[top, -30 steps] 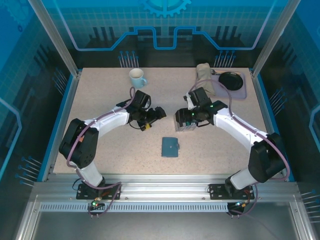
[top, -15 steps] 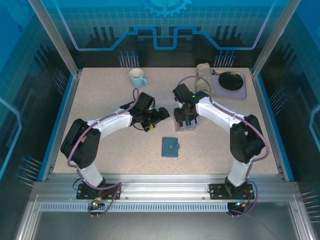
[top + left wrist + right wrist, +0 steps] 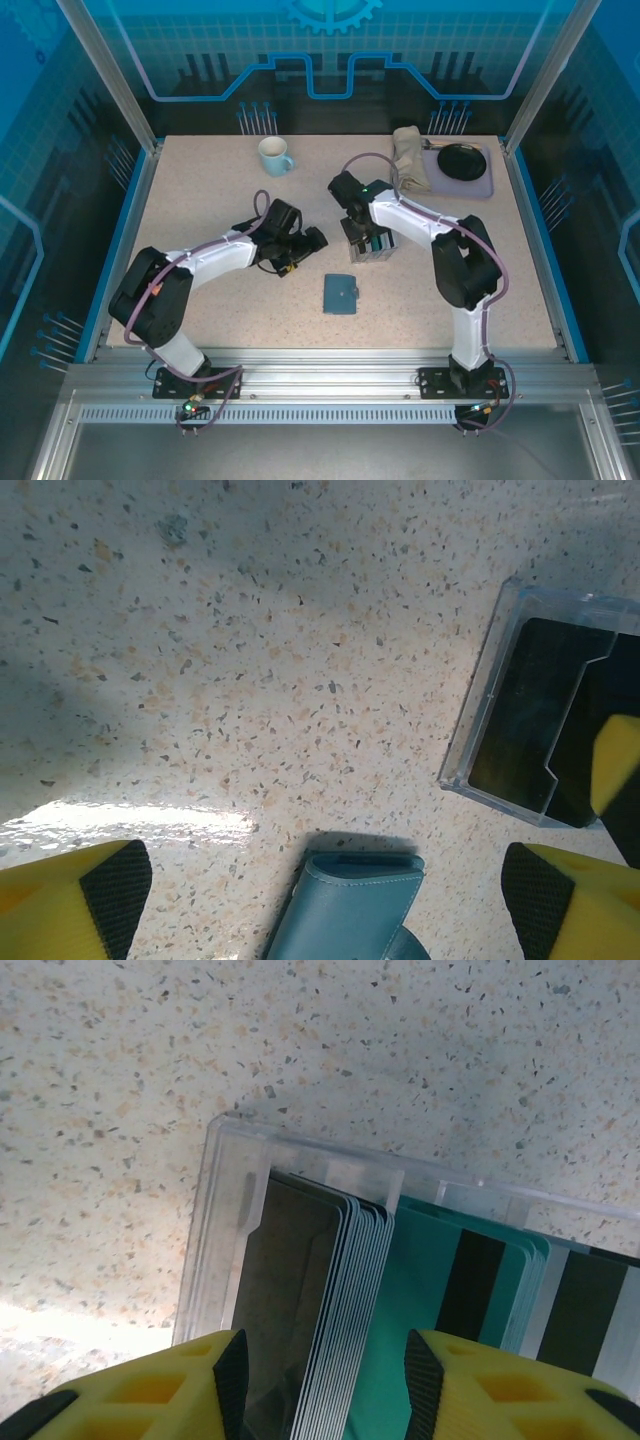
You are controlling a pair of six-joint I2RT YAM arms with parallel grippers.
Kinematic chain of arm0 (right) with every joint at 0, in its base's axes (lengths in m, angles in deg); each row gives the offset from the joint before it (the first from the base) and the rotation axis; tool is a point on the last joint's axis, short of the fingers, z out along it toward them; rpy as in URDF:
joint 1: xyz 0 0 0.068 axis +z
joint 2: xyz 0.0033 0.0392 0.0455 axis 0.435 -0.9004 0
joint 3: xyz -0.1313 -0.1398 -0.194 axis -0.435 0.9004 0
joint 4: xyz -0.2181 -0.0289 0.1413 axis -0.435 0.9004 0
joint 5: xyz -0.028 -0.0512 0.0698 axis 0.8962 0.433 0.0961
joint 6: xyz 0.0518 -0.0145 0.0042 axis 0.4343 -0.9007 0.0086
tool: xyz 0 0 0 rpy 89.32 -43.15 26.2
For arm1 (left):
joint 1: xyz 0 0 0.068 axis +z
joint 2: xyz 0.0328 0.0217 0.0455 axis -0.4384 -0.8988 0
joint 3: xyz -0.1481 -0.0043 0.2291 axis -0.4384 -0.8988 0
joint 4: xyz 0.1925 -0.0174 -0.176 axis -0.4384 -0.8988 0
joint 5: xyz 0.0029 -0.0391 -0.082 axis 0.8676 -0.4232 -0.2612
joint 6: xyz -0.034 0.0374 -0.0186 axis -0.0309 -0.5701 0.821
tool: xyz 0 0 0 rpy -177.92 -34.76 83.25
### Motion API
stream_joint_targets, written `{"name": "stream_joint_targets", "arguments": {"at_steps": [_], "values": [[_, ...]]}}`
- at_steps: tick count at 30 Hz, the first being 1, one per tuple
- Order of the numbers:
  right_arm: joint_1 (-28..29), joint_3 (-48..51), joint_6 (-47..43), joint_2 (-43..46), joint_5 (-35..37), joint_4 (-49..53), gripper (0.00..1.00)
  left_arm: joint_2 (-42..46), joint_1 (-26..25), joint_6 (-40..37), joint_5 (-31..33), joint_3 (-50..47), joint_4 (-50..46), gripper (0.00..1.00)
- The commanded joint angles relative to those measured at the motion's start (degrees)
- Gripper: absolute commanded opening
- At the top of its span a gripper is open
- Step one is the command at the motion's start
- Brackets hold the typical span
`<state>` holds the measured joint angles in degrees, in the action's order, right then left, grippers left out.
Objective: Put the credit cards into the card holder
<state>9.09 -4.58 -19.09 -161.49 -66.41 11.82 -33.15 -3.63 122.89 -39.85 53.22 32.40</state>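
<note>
Speckled tabletop, blue-walled enclosure. One light blue mug, far left. Left gripper: jaws spread wide, nothing held, hovering. One teal card holder, folded flat, near centre. One clear rack of stacked credit cards, dark and teal, too many to count. Right gripper: fingers astride the dark stack; whether it is gripping cannot be told. One purple tray, far right.

arms: 2, white links, black joints | cables: purple-grey | gripper fingers: yellow, black pads | bases: black
</note>
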Motion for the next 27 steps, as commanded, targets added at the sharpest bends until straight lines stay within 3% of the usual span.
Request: {"name": "stream_joint_targets", "arguments": {"at_steps": [1, 15, 27], "values": [[1.44, -2.50, -0.18, -2.44, 5.48, 2.71, 0.47, 2.14, 0.02, 0.99, 1.69, -1.33, 0.50, 0.94], [3.64, -3.38, -0.77, -4.40, 14.62, 4.25, 0.50, 3.06, 0.01, 1.14, 1.61, -1.96, 0.36, 0.94], [3.76, -1.37, -1.28, -1.65, 12.92, 3.26, 0.37, 2.89, 0.01, 1.15, 1.09, -1.87, -0.04, 0.94]]}}
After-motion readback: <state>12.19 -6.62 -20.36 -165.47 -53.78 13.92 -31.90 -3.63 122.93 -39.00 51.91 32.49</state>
